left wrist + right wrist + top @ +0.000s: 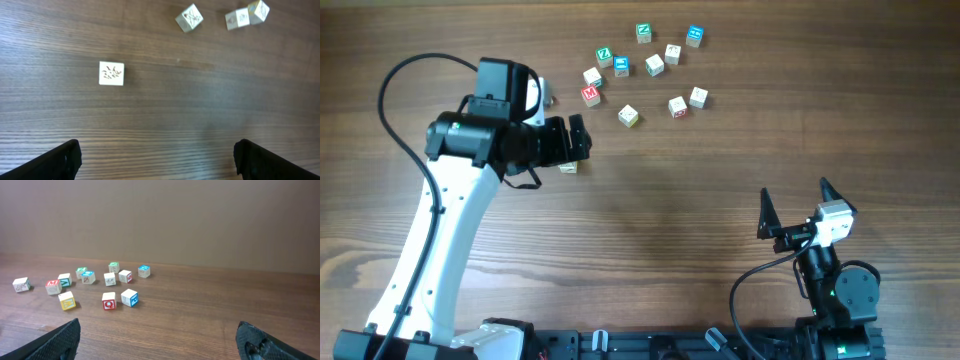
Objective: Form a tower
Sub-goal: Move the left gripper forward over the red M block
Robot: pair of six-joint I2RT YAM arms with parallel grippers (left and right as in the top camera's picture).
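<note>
No tower shows in any view; every cube I see lies singly on the wooden table. One pale cube with a printed cream top sits ahead and to the left of my left gripper, whose fingers stand wide apart with only bare table between them. From overhead that cube peeks out just below the left gripper. Several loose cubes with green, blue and red faces are scattered at the back centre. My right gripper is open and empty near the front right, far from the cubes.
In the left wrist view, three more pale cubes lie along the top edge. The left arm reaches across the left side of the table. One cube is half hidden behind the left wrist. A plain wall backs the table in the right wrist view.
</note>
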